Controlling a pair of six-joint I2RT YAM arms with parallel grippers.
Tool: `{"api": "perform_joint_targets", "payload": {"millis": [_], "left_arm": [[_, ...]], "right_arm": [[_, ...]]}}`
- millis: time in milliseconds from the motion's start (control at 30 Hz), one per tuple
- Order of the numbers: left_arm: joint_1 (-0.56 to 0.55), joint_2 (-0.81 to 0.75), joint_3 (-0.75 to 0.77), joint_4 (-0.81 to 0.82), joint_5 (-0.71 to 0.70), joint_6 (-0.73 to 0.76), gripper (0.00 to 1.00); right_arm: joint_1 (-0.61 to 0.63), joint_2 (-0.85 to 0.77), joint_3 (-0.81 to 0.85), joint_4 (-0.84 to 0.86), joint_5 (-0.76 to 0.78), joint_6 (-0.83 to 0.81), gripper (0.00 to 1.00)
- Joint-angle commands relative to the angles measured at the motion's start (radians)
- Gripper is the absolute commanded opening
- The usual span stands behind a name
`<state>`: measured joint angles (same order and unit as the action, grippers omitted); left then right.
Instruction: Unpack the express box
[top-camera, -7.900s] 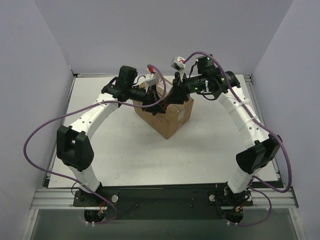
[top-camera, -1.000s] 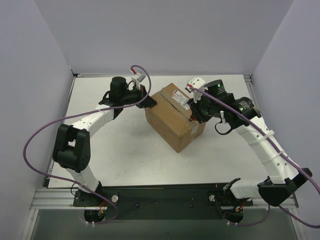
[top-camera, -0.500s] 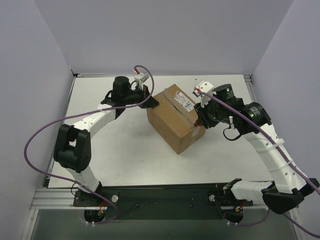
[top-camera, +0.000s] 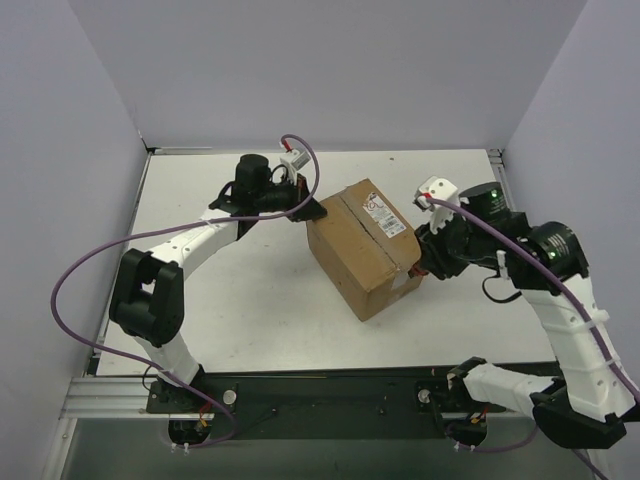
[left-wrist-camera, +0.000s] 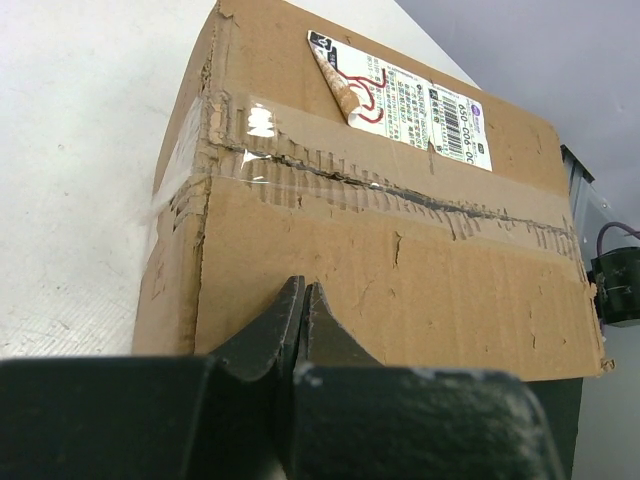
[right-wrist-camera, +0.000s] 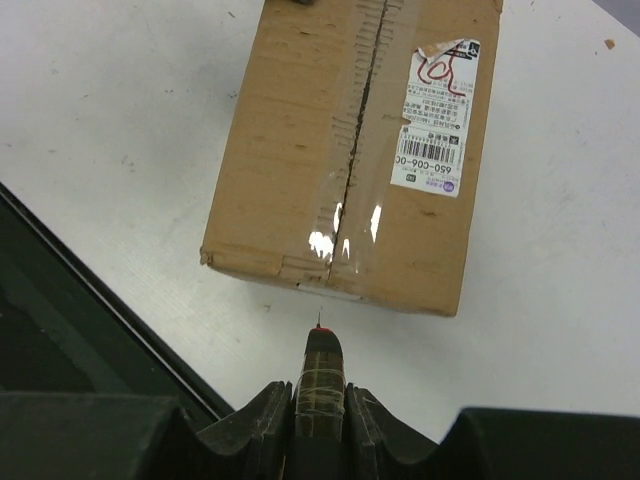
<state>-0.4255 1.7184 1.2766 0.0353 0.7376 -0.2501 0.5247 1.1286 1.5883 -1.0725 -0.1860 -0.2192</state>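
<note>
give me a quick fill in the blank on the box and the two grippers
The box is sealed on top with clear ____. The label on it is mostly ____ in colour. The left gripper is ____, holding nothing. The right gripper grips a thin pointed tool aimed at the ____.
Missing: tape; white; shut; box

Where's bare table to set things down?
Widest bare table: near side, between left arm and the express box. Smaller patch: far right corner. Crowded at both box ends: left hand at one, right hand with a pointed tool opposite.
</note>
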Motion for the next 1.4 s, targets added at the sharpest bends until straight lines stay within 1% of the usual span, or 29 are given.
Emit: {"api": "perform_joint_targets", "payload": {"millis": [0,67,133,167,200,233,267,300,333,367,400,433,467,500,533,567,633,800,867,933,967,1067,1100,1167,1200,1233,1267,1333,1367], "left_arm": [[-0.005,0.0,0.015,-0.034,-0.037,0.029,0.0],[-0.012,-0.002,0.017,-0.032,-0.034,0.023,0.0],[-0.013,-0.003,0.032,-0.014,-0.006,0.008,0.0],[-0.013,-0.006,0.043,-0.005,0.008,0.002,0.0],[-0.013,-0.011,0.059,0.0,0.017,-0.001,0.0],[-0.013,-0.013,0.11,0.003,0.028,0.006,0.0],[-0.009,-0.014,0.139,-0.006,0.026,0.018,0.0],[-0.004,-0.014,0.174,-0.015,0.023,0.053,0.13],[0.001,-0.011,0.232,-0.034,-0.012,0.073,0.21],[0.005,-0.01,0.259,-0.07,-0.033,0.092,0.27],[0.017,-0.006,0.28,-0.081,-0.064,0.13,0.4],[0.021,-0.002,0.296,-0.106,-0.098,0.155,0.46],[0.022,0.006,0.322,-0.121,-0.206,0.185,0.5],[0.021,0.03,0.332,-0.138,-0.269,0.237,0.53],[0.024,0.047,0.343,-0.164,-0.315,0.244,0.55],[0.025,0.065,0.358,-0.175,-0.381,0.244,0.56],[0.03,0.107,0.356,-0.172,-0.409,0.273,0.56],[0.021,0.159,0.303,-0.137,-0.457,0.218,0.56],[0.014,0.168,0.303,-0.153,-0.44,0.23,0.56],[0.014,0.159,0.28,-0.172,-0.39,0.244,0.56],[0.014,0.149,0.268,-0.179,-0.382,0.27,0.55],[0.024,0.074,0.169,-0.202,-0.362,0.285,0.55],[0.025,0.023,0.141,-0.21,-0.344,0.29,0.55],[0.031,-0.029,0.052,-0.216,-0.276,0.298,0.54],[0.03,-0.081,0.028,-0.225,-0.265,0.299,0.54],[0.031,-0.107,-0.029,-0.232,-0.256,0.299,0.54],[0.03,-0.133,-0.052,-0.238,-0.227,0.304,0.54],[0.03,-0.212,-0.1,-0.285,-0.225,0.308,0.54],[0.031,-0.273,-0.149,-0.304,-0.23,0.327,0.54]], "right_arm": [[-0.057,-0.102,0.099,-0.176,-0.105,-0.028,0.0],[-0.068,-0.131,0.092,-0.187,-0.109,-0.042,0.0],[-0.077,-0.168,0.03,-0.179,-0.046,-0.061,0.0],[-0.08,-0.184,-0.079,-0.158,-0.009,-0.06,0.0],[-0.087,-0.193,-0.129,-0.138,0.052,-0.052,0.0],[-0.116,-0.202,-0.167,-0.104,0.053,-0.054,0.0],[-0.13,-0.202,-0.251,-0.084,0.046,-0.061,0.0],[-0.138,-0.204,-0.284,-0.063,0.049,-0.062,0.0],[-0.14,-0.204,-0.315,-0.026,0.062,-0.062,0.0],[-0.138,-0.204,-0.338,-0.006,0.065,-0.063,0.0],[-0.138,-0.202,-0.379,0.014,0.066,-0.065,0.0],[-0.138,-0.19,-0.393,0.058,0.078,-0.06,0.0],[-0.137,-0.182,-0.404,0.083,0.086,-0.054,0.0],[-0.138,-0.17,-0.419,0.106,0.095,-0.049,0.0],[-0.135,-0.138,-0.422,0.152,0.103,-0.048,0.0],[-0.134,-0.119,-0.425,0.172,0.123,-0.049,0.0],[-0.134,-0.057,-0.418,0.224,0.132,-0.057,0.0],[-0.124,0.033,-0.396,0.311,0.125,-0.097,0.0],[-0.117,0.06,-0.398,0.328,0.132,-0.092,0.0],[-0.104,0.079,-0.409,0.362,0.143,-0.091,0.0],[-0.1,0.082,-0.41,0.376,0.148,-0.091,0.0],[-0.084,0.108,-0.406,0.427,0.152,-0.104,0.0],[-0.081,0.128,-0.398,0.446,0.151,-0.108,0.0],[-0.074,0.151,-0.383,0.463,0.143,-0.118,0.0],[-0.071,0.175,-0.363,0.482,0.138,-0.118,0.0],[-0.063,0.189,-0.354,0.49,0.126,-0.124,0.0],[-0.06,0.204,-0.34,0.494,0.119,-0.127,0.0],[-0.043,0.258,-0.289,0.503,0.093,-0.126,0.0],[-0.035,0.276,-0.272,0.505,0.083,-0.118,0.0]]}}
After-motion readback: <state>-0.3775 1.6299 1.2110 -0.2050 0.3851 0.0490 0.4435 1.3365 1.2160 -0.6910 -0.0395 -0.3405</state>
